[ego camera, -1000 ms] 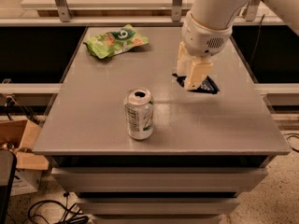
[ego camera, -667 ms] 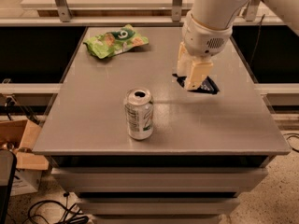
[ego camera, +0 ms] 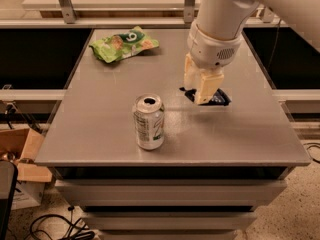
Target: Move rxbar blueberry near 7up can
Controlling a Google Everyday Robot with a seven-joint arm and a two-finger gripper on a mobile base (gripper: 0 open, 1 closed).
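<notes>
My gripper (ego camera: 196,94) is low over the right half of the worktop (ego camera: 95,134), about midway between its far and near edges. It holds the rxbar blueberry (ego camera: 221,99), with dark ends showing on either side of me. The 7up can (ego camera: 149,121) stands upright nearer the front edge, around the middle, left of the bar and apart from it, and a green chip bag (ego camera: 124,44) lies toward the far left corner.
</notes>
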